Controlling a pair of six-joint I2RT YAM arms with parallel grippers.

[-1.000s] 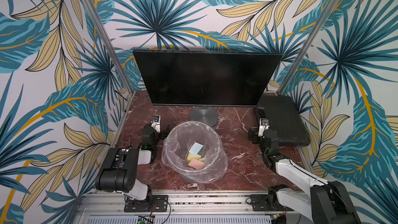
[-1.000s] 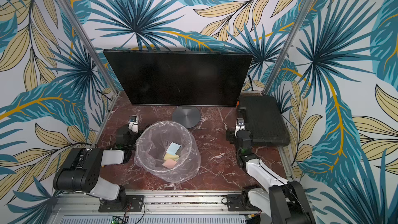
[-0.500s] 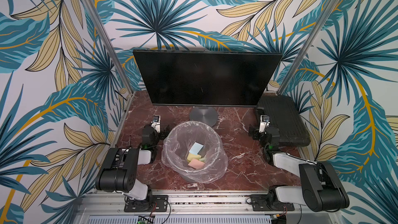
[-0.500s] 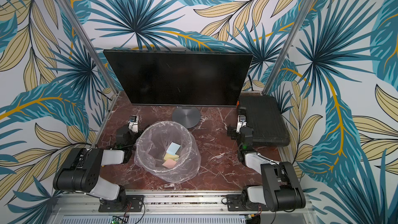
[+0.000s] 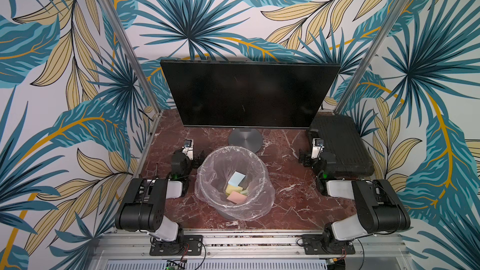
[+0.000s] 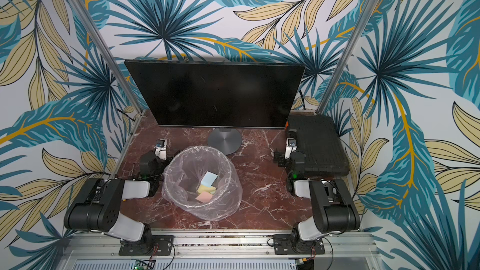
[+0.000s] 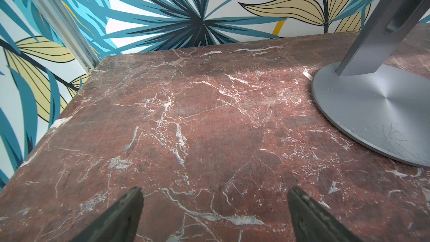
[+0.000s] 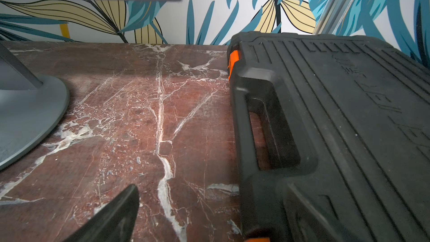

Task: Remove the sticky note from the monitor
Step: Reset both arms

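Black and glossy, the monitor [image 5: 249,94] stands on a grey disc base [image 7: 384,117] whose scratches only the left wrist view shows; left gripper [image 7: 215,189] and right gripper [image 5: 315,151] gape wide.

The monitor [image 5: 249,94] is black-screened on a grey base [image 5: 245,140]; the table [image 5: 285,177] is red-brown marble, white-veined. The wall [image 5: 194,16] carries teal and tan leaves (on white), and the case [image 5: 340,146] is ribbed black.

Top views: high above the table's front edge, facing down and back. Both take in the whole table [image 5: 285,151] and the monitor [image 5: 249,94], shifted slightly sideways.
Left wrist: low and close over the table, facing the back wall [image 7: 186,19], with the round base [image 7: 377,117] at one edge.
Right wrist: equally low and close, facing back; the black case [image 8: 337,124] fills one side.
Shared by wrist views: the round base and the monitor's underside.
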